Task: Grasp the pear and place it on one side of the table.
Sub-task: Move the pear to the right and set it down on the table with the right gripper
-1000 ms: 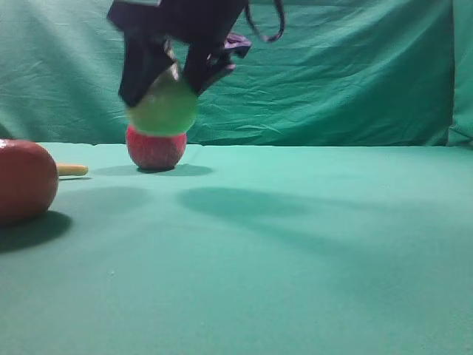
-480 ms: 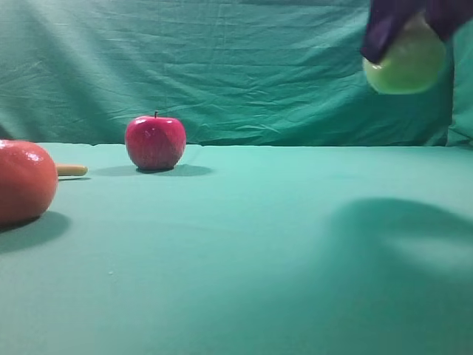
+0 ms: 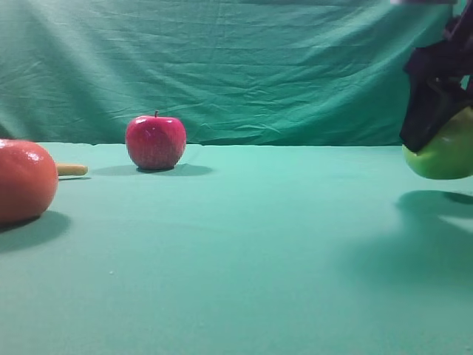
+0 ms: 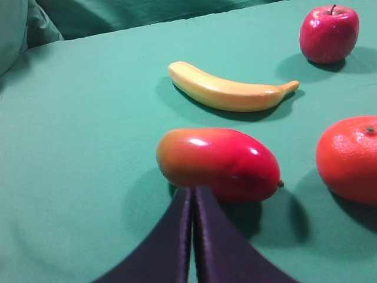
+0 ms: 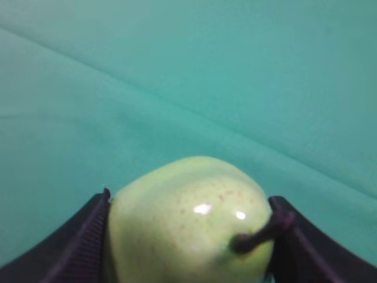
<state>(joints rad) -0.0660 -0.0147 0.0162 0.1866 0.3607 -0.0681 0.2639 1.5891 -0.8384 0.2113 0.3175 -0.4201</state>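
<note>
My right gripper (image 3: 443, 137) is shut on the yellow-green pear (image 3: 442, 157) at the far right edge of the high view, holding it just above the teal table (image 3: 295, 244). In the right wrist view the pear (image 5: 188, 224) with its dark stem sits between my two dark fingers (image 5: 76, 247), over bare cloth. My left gripper (image 4: 192, 194) is shut and empty, its tips close to a red-orange mango (image 4: 218, 164).
A red apple (image 3: 155, 142) stands at the back left. A large orange-red round fruit (image 3: 26, 181) sits at the left edge. A banana (image 4: 227, 91) lies behind the mango. A wrinkled green curtain (image 3: 259, 66) hangs behind the table.
My right gripper has carried the pear from above the apple across to the far right and has come down close to the table.
</note>
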